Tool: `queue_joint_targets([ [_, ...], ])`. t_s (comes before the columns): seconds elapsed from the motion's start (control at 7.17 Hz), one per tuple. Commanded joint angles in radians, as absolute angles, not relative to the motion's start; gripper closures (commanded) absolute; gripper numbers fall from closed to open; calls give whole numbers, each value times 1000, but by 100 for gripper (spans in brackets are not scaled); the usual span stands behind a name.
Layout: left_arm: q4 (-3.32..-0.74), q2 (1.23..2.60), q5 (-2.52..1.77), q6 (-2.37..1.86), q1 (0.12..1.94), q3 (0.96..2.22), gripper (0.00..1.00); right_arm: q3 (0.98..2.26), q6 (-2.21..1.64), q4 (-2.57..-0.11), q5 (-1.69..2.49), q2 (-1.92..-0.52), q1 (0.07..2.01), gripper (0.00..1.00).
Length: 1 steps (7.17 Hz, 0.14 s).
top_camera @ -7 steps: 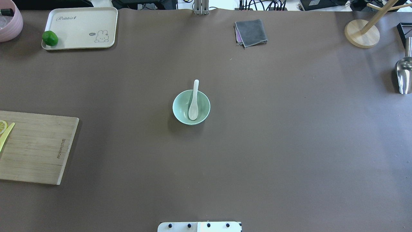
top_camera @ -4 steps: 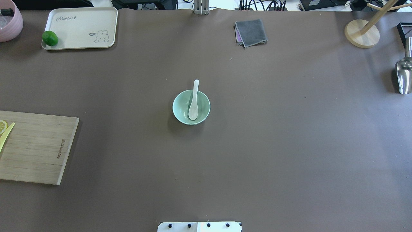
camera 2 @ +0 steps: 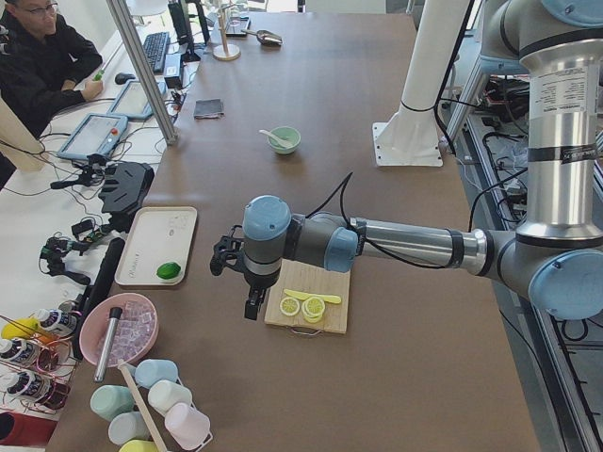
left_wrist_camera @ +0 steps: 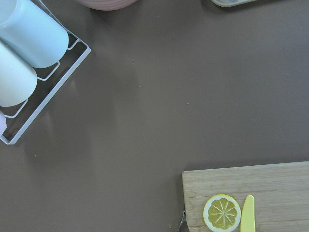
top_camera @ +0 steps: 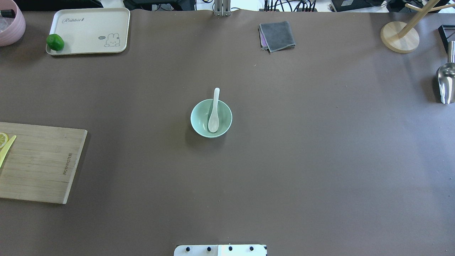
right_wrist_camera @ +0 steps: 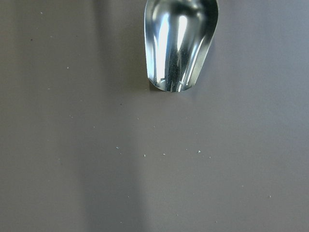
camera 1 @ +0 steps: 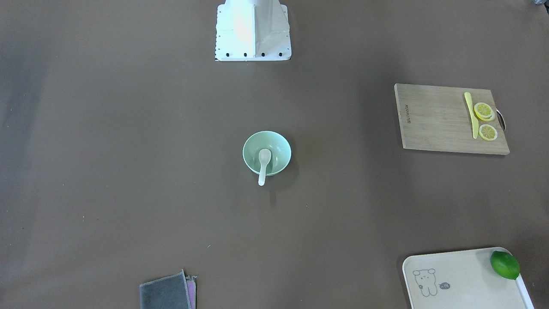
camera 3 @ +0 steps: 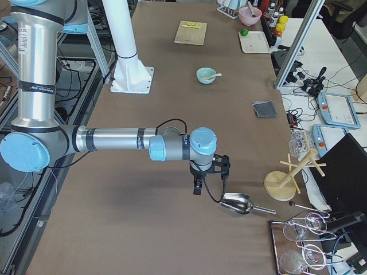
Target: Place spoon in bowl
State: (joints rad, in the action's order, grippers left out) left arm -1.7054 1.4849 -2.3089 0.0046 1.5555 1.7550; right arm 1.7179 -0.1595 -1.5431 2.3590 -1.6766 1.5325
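Spoon (top_camera: 214,113) in the bowl (top_camera: 199,124) at the table's centre, scoop down on the bottom, handle propped on the far rim and poking out past it. No hand on either. Well off to the left, a wooden cutting board (top_camera: 39,163) with lemon slices (camera 1: 484,111) and a slim yellow knife (camera 1: 472,116) at its outer end. Far left, a cream tray (top_camera: 89,25) with a lime (top_camera: 55,42) at its left edge, and a pink bowl (top_camera: 10,25) beyond that. Far and slightly right of centre, a folded grey cloth (top_camera: 277,35). At the right edge, a metal scoop (top_camera: 446,83), with a wooden stand (top_camera: 399,37) farther back. Left gripper (camera 2: 252,306) hanging above the table just off the board's outer end, well apart from the bowl. Right gripper (camera 3: 198,186) hanging above the table near the scoop, likewise well apart from the bowl. The fingers of both are wide open, with nothing held; neither wrist view shows them.
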Motion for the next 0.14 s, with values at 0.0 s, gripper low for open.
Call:
queue_joint_targets([
  [0.0,-1704,1486,-2309,5,1555,1756,2,1718,-160,-1543,2358,-1677,1532,0],
])
